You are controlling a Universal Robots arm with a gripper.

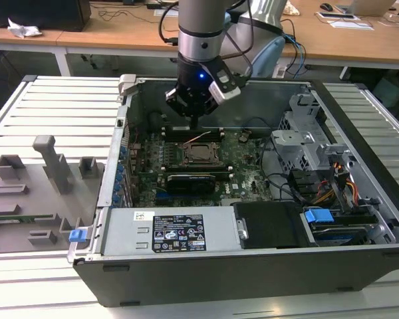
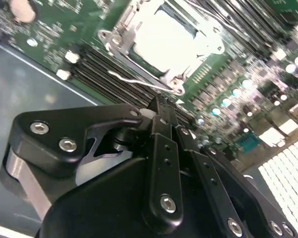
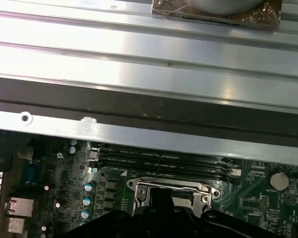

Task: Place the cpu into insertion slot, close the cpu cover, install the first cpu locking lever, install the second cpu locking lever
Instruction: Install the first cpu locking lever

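As we read the exterior view front to back, the case [image 1: 219,279] wall comes first, with the power supply [image 1: 176,232] right behind it. Next we get the long black expansion card [image 1: 196,179], lying flat across the green motherboard [image 1: 246,159].

Just past the card is the insertion slot [image 1: 187,157]. The cpu [image 2: 164,37] sits in it, bright metal top up. The cpu cover [image 2: 123,29] lies down flat around the chip, its cut-out framing it.

On the slot's far edge, next to the memory slots [image 3: 159,161], a thin wire locking lever [image 2: 139,81] stands raised at an angle from the socket's corner, with its hooked end out toward them. It's not latched.

The gripper [image 1: 195,125] hangs nose-down right over that edge. Its fingers [image 2: 161,148] are drawn together at the tip with no gap showing, and we see nothing pinched between them. The tip sits just beside the lever wire; we can't confirm contact.

Beyond the case we see the ribbed table [image 1: 60,106], then a wooden desk [image 1: 120,33] at the back.
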